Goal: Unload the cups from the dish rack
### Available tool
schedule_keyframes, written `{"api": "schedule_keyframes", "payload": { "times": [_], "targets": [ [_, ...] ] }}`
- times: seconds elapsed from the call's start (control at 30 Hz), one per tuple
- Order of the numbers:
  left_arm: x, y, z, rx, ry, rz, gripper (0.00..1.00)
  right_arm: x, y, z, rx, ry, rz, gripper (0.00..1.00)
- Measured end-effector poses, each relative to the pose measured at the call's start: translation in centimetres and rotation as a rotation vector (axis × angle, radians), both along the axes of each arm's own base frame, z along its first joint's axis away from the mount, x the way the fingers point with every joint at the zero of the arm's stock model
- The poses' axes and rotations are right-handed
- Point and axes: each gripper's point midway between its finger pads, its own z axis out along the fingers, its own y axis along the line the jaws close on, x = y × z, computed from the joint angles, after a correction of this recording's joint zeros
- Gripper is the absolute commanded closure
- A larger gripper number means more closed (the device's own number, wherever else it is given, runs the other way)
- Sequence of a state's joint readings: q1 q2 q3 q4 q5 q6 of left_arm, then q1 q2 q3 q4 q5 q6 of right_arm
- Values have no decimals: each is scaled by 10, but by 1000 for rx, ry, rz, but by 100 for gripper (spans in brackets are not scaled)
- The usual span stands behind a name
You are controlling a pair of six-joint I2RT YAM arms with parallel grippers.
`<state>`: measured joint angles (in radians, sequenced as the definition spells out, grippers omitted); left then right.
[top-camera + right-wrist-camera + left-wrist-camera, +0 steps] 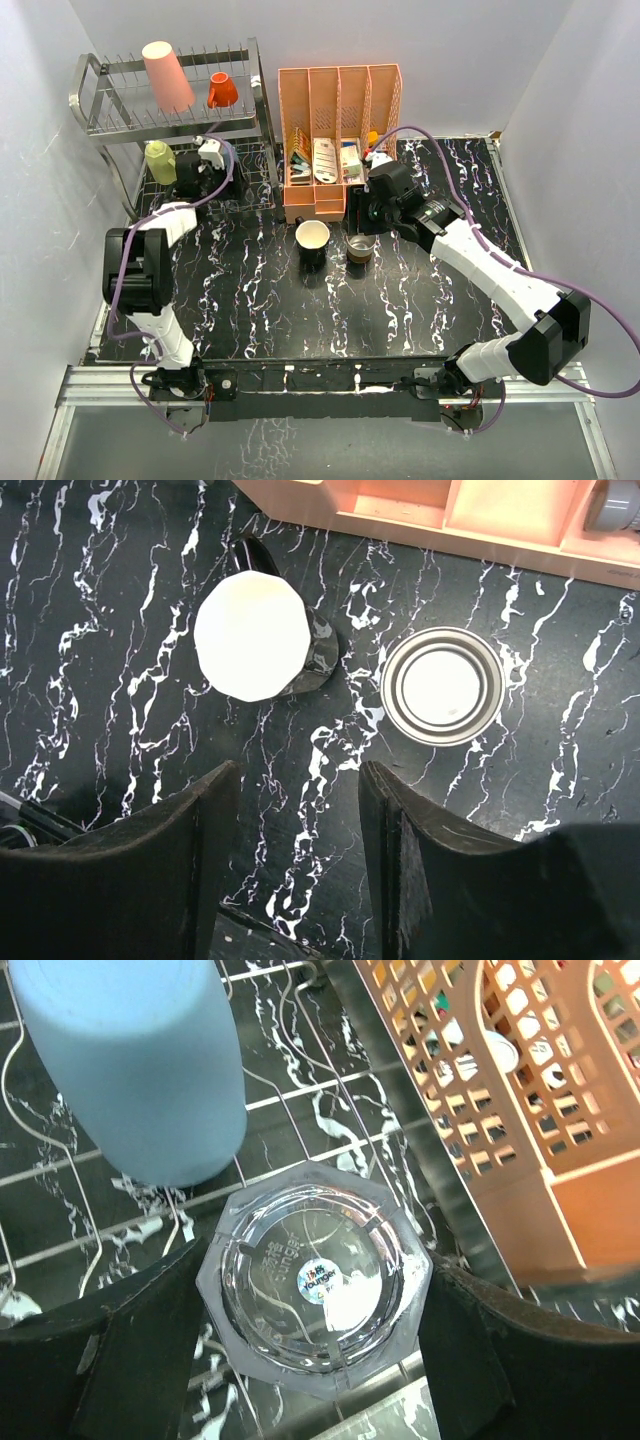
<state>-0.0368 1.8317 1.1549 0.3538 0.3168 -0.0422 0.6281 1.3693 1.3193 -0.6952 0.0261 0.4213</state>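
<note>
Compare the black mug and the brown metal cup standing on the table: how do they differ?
The black mug is cream inside; the brown metal cup is shiny with ringed walls. The mug's mouth is wider than the cup's. The mug has a handle; the cup shows none. Both stand upright and apart on the table, near the peach organizer.

Seven cups (168, 76) (222, 90) (160, 162) (313, 240) (360, 247) (140, 1070) (315, 1275), one rack (85, 88), one organizer (325, 95)

Pink tumbler (168, 76), blue cup (130, 1060), clear glass (315, 1275), black white-veined table (250, 300).
</note>
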Motion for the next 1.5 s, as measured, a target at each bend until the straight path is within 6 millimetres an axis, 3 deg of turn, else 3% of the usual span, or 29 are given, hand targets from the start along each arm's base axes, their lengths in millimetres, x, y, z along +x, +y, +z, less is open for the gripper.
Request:
{"api": "schedule_keyframes", "payload": {
  "times": [0.13, 0.23, 0.5, 0.77, 1.07, 1.17, 1.5],
  "targets": [
    [-29, 0, 11, 0, 23, -4, 96, 0, 3, 1, 19, 5, 0, 47],
    [-45, 1, 31, 2, -2, -6, 100, 0, 7, 4, 41, 6, 3, 45],
    [-85, -5, 90, -20, -106, -52, 100, 1, 18, 12, 134, 26, -24, 24],
    [-135, -34, 159, -123, -227, -210, 100, 6, 48, 40, 388, 45, -62, 17],
    [-200, -75, 217, -332, -283, -457, 100, -10, 77, 71, 684, 117, -5, 13],
    [-210, -83, 233, -408, -285, -494, 100, -18, 82, 81, 776, 150, 4, 14],
    [-208, -91, 243, -589, -175, -470, 100, -13, 120, 138, 1126, 207, 75, 17]
  ]
}}
